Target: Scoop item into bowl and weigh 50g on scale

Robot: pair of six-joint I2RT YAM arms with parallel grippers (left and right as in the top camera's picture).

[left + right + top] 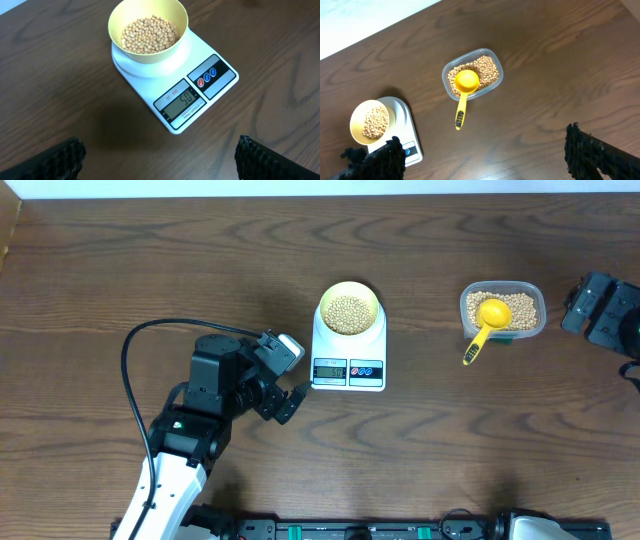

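Just ahead of the left gripper, spread wide and empty: one scale, with one bowl centred on its platform so as to weigh the beans heaped inside. Reads 50, so probably done.

Ahead of the right gripper, likewise wide apart and empty: one clear tub of spare beans, one yellow scoop parked in it, handle out over the rim. Beans too many to count.
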